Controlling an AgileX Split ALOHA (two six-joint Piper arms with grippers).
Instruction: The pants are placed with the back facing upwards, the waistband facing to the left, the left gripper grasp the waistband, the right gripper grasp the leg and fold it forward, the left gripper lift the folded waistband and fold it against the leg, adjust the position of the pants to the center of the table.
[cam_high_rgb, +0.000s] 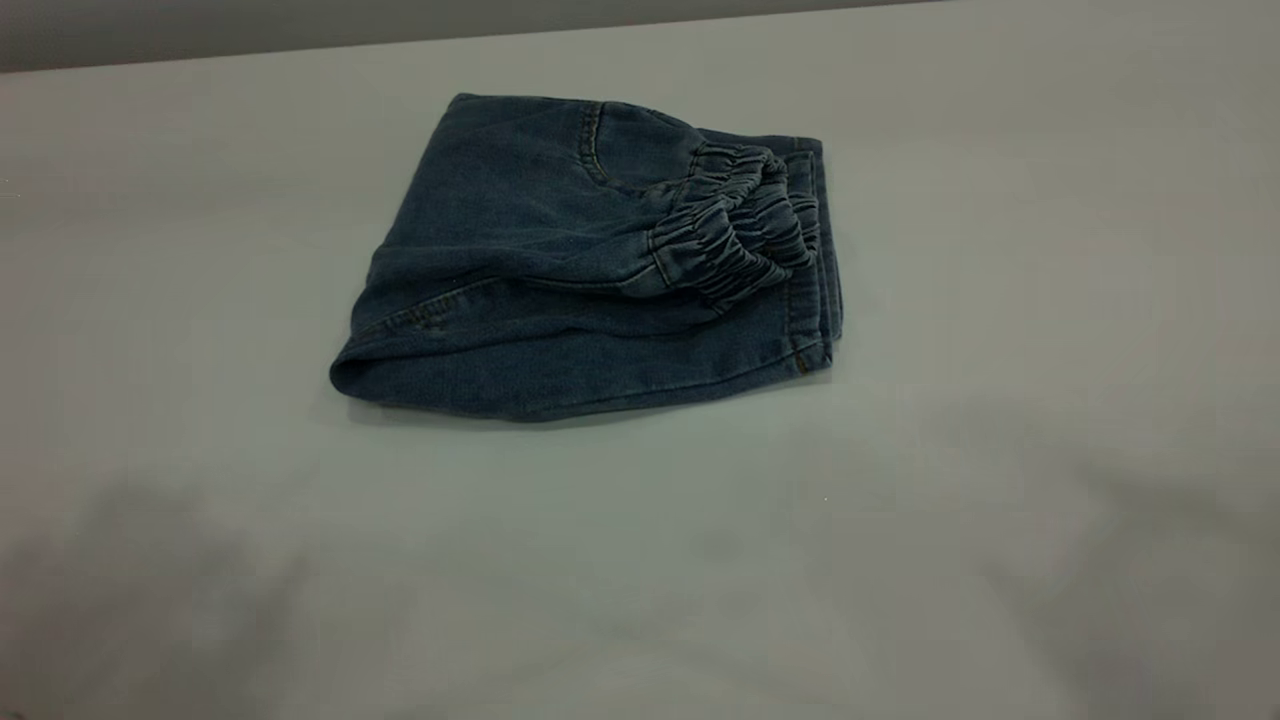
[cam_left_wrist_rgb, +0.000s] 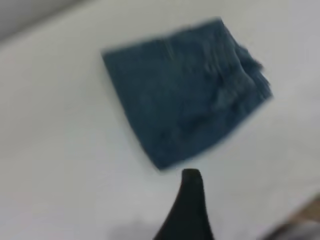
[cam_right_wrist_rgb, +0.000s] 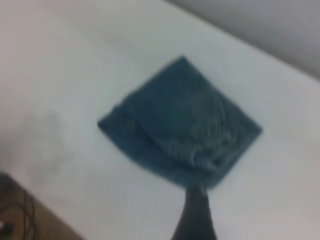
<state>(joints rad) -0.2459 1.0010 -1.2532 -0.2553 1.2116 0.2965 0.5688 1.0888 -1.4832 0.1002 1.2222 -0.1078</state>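
Observation:
The pants (cam_high_rgb: 590, 260) lie folded into a compact blue denim bundle on the white table (cam_high_rgb: 1000, 520), a little behind its middle. The ruched waistband (cam_high_rgb: 735, 235) lies on top, folded over to the right and resting above the leg (cam_high_rgb: 600, 375), whose stitched hems stack at the right edge. Neither arm shows in the exterior view. The left gripper (cam_left_wrist_rgb: 240, 190) hovers open and empty short of the pants (cam_left_wrist_rgb: 185, 95), one black finger (cam_left_wrist_rgb: 190, 200) showing. The right gripper (cam_right_wrist_rgb: 225, 205) is open, clear of the pants (cam_right_wrist_rgb: 180, 125), its one visible finger (cam_right_wrist_rgb: 197, 215) empty.
The table's far edge meets a grey wall (cam_high_rgb: 200, 25) behind the pants. In the right wrist view a table edge with brown floor and cables (cam_right_wrist_rgb: 20, 215) shows. Soft shadows lie on the front of the table (cam_high_rgb: 150, 600).

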